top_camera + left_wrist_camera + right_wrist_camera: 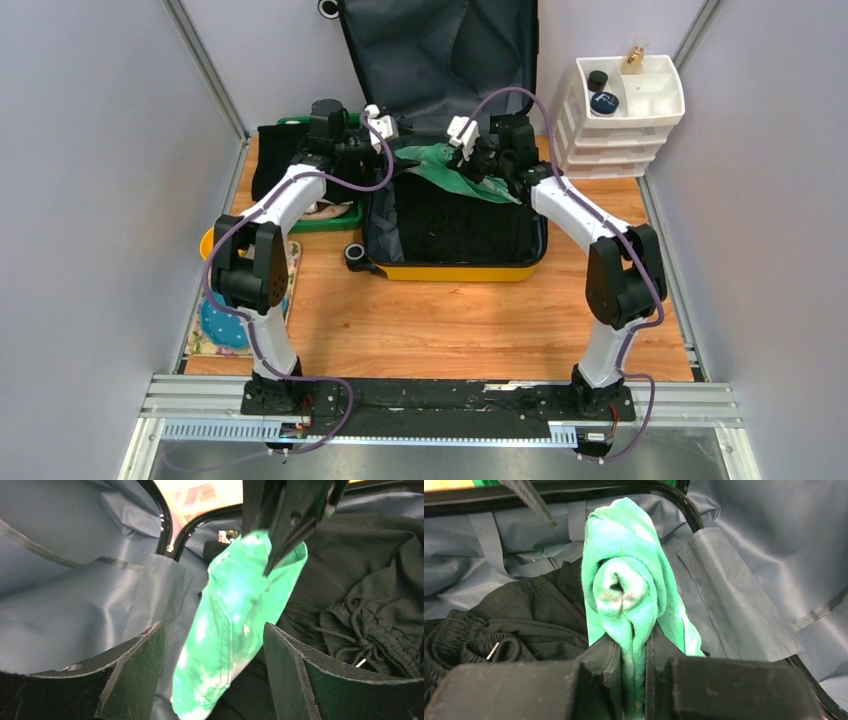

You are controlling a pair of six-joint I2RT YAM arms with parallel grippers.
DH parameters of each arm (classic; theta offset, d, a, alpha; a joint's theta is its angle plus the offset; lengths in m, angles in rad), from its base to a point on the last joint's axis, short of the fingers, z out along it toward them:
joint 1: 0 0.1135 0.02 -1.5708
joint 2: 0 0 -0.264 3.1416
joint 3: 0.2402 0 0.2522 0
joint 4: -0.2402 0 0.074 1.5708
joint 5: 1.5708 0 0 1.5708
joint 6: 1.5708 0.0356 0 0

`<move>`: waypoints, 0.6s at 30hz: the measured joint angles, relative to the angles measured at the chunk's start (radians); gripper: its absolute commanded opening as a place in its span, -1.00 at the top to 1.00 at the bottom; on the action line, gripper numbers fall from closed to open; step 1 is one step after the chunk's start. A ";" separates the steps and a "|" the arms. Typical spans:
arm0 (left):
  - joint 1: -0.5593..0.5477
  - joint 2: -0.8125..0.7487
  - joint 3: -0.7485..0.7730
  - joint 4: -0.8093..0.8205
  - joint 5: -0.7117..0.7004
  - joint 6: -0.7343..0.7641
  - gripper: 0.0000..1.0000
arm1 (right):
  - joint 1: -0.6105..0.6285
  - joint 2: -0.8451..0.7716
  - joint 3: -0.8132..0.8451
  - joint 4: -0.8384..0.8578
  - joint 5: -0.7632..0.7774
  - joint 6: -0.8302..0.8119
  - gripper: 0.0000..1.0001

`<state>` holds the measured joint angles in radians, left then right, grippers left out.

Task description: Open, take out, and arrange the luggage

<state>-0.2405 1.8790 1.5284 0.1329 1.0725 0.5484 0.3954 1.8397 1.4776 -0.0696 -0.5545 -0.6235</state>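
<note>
Yellow luggage [455,271] lies open mid-worktop [450,330], lid propped upright at the back. Right wrist view: right pincer [634,652] clamped on a rolled green cloth [624,580] above black clothing [539,610]. Left wrist view alone shows the left pincer [215,645] spread apart, fingers flanking the cloth.

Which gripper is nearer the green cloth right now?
Right. The right gripper is shut on the green cloth; the left gripper stands open, fingers either side of it, not gripping.
</note>
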 measured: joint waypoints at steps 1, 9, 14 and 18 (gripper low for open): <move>0.000 0.000 0.000 -0.013 -0.001 0.014 -0.58 | -0.005 -0.008 0.000 0.000 -0.008 0.007 1.00; 0.000 0.024 0.017 -0.114 -0.002 0.078 -0.49 | -0.011 -0.060 -0.008 0.001 -0.053 0.064 1.00; -0.010 0.035 0.017 -0.100 -0.009 0.071 -0.01 | -0.010 -0.087 -0.022 0.016 -0.090 0.105 1.00; -0.018 0.035 0.017 -0.069 -0.012 0.043 0.89 | -0.011 -0.100 -0.025 0.024 -0.103 0.127 1.00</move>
<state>-0.2584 1.9144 1.5455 0.0639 1.0603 0.5919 0.3847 1.7401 1.4528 -0.0456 -0.6571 -0.4965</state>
